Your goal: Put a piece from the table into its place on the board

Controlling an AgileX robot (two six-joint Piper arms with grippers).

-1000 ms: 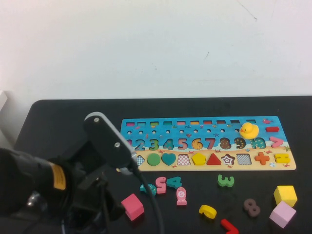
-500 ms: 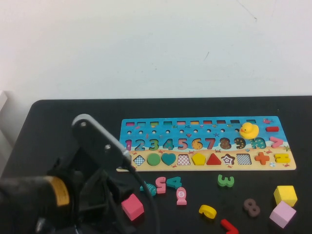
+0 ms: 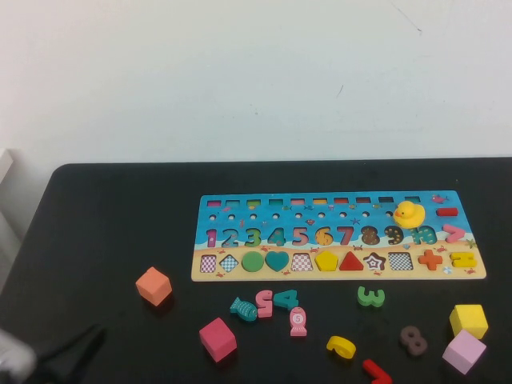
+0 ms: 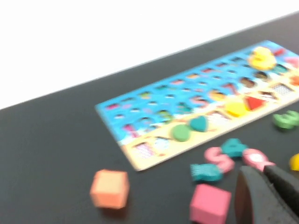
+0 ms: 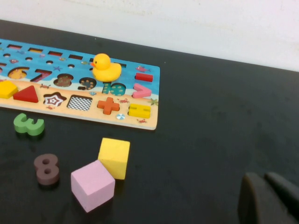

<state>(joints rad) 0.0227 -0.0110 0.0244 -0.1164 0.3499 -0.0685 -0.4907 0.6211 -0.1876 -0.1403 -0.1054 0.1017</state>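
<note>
The yellow pentagon piece point(image 3: 326, 261) lies flat in a shape slot of the blue beach-print board point(image 3: 240, 276), between a checkered slot and the red triangle. It also shows in the left wrist view point(image 4: 236, 108) and the right wrist view point(image 5: 5, 88). My left gripper point(image 4: 261, 171) is shut and empty, hovering over the black table point(image 3: 104, 232) by its near-left corner. Only a sliver of that arm point(image 3: 56, 356) shows in the high view's bottom-left corner. My right gripper point(image 5: 264, 177) is shut and empty over bare table, right of the board.
An orange cube point(image 3: 153, 286) and pink cube point(image 3: 218, 338) sit left of centre; a yellow cube point(image 3: 468, 320) and lilac cube point(image 3: 463, 351) at the right. Loose numbers and fish point(image 3: 276, 302) lie below the board. A rubber duck point(image 3: 408, 214) stands on the board.
My left arm has drawn back from in front of the board's left end toward the near-left corner, almost leaving the high view. The orange cube it covered now shows.
</note>
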